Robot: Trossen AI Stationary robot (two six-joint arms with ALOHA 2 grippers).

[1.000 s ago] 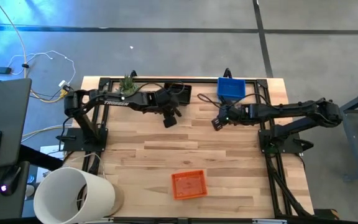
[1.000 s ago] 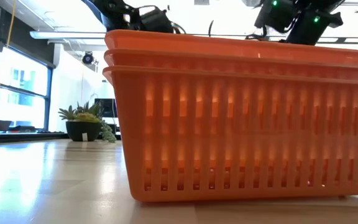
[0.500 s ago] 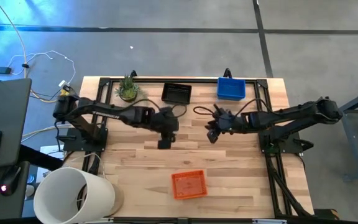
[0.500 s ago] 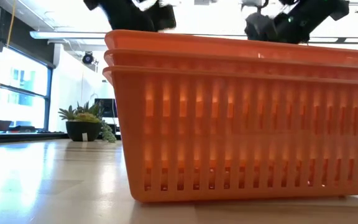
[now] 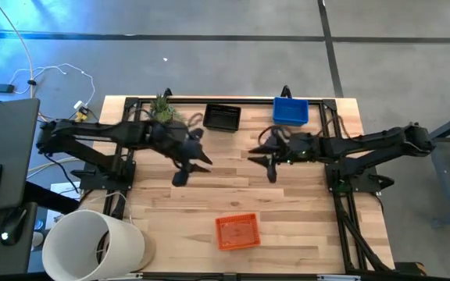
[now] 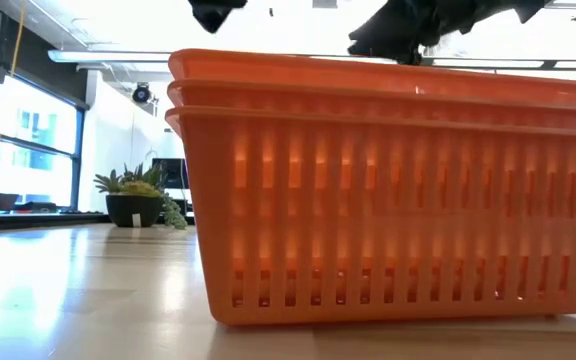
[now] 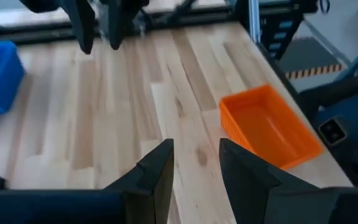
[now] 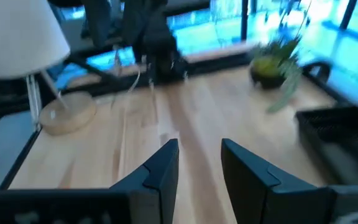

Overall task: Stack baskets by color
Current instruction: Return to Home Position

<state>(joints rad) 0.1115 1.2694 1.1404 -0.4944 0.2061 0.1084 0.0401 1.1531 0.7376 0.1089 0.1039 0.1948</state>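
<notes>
A stack of orange baskets (image 5: 237, 231) sits on its base near the table's front edge, and it fills the low view (image 6: 398, 190), where three nested rims show. A black basket (image 5: 222, 117) and a blue basket (image 5: 291, 112) rest on the table at the far edge. My left gripper (image 5: 198, 160) hangs open above the middle of the table, left of centre, with nothing between its fingers (image 7: 196, 168). My right gripper (image 5: 258, 156) faces it from the right. It is also open and holds nothing (image 8: 199, 165).
A big white lamp stands at the near left corner. A small green potted plant (image 5: 161, 109) stands at the far edge, left of the black basket. Bare wood lies between the two grippers and the orange stack.
My left gripper has risen from beside the black basket, moved toward the near edge, and tipped up from pointing down. My right gripper has also lifted and tipped up toward level, staying near the table's middle. No basket has moved.
</notes>
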